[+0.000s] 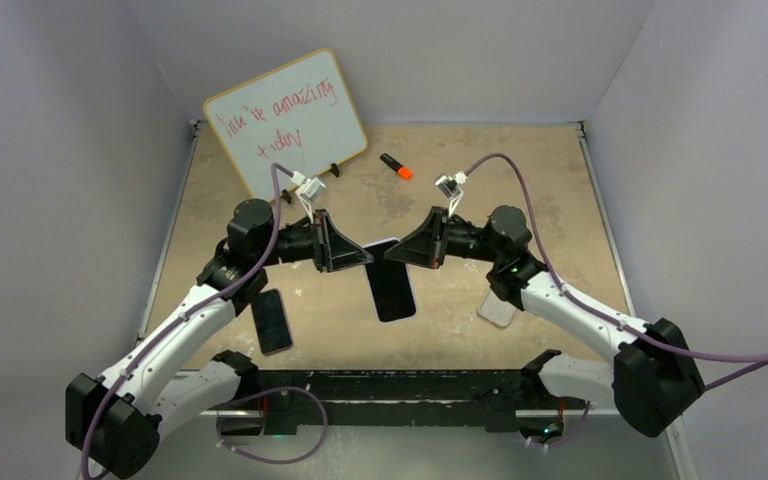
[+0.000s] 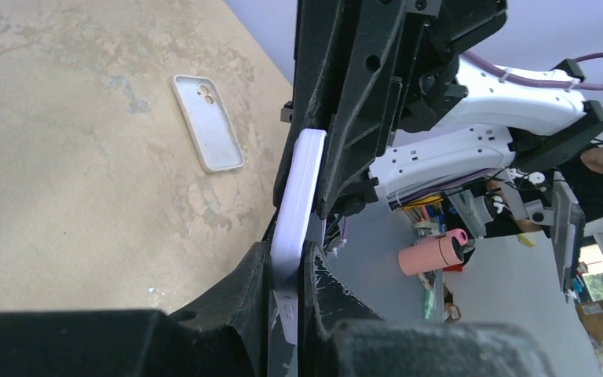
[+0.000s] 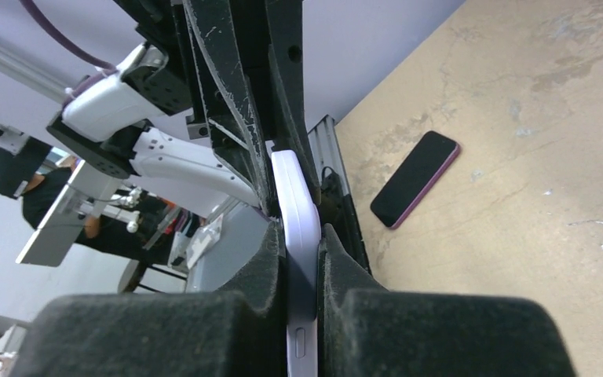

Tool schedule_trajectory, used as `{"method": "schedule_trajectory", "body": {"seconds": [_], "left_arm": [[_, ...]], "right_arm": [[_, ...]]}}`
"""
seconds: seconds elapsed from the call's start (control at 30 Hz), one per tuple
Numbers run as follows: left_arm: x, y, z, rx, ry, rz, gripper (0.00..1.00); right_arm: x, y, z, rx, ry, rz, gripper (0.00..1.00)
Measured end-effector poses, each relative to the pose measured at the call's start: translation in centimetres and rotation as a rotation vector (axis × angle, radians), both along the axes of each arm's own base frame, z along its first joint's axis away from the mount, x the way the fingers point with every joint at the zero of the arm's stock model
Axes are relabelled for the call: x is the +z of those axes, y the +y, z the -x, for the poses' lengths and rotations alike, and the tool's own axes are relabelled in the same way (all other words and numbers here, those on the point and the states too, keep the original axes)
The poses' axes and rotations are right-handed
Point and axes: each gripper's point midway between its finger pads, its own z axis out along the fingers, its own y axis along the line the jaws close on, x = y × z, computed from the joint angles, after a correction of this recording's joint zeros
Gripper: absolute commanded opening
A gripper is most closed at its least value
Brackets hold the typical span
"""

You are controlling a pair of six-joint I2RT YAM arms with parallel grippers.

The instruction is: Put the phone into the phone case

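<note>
The whiteboard (image 1: 285, 120) leans at upper left. At frame centre, the left gripper (image 1: 363, 259) and right gripper (image 1: 394, 256) both pinch one phone (image 1: 392, 292) tightly by its upper end (screen dark). A case (image 1: 497, 308) lies lower right and a second phone (image 1: 272, 321) lower left.

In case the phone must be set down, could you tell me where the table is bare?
Bare: far right, between the orange marker and the wall; and near middle, between the dark phone and the clear case, below the held phone. Crowded: far left, around the whiteboard.
</note>
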Motion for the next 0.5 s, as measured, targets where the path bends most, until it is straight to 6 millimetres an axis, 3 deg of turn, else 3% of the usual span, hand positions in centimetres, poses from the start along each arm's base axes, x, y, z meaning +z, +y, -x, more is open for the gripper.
{"method": "schedule_trajectory", "body": {"seconds": [0.17, 0.33, 0.37, 0.4, 0.5], "left_arm": [[-1.2, 0.1, -0.4, 0.014, 0.026, -0.048, 0.02], [-2.1, 0.2, -0.9, 0.027, 0.050, -0.105, 0.41], [-2.4, 0.3, -1.3, 0.046, 0.050, -0.126, 0.56], [-2.7, 0.4, -1.7, 0.066, 0.047, -0.147, 0.65], [-3.1, 1.3, -3.2, 0.152, 0.033, -0.218, 0.80]], "right_arm": [[-1.2, 0.0, -0.3, -0.012, -0.010, 0.039, 0.00], [-2.2, -0.1, -0.8, -0.044, 0.004, 0.063, 0.00], [-2.4, -0.1, -1.1, -0.058, 0.012, 0.069, 0.00], [-2.7, -0.1, -1.3, -0.068, 0.018, 0.076, 0.00], [-4.8, 0.0, -2.5, -0.117, 0.074, 0.124, 0.00]]}}
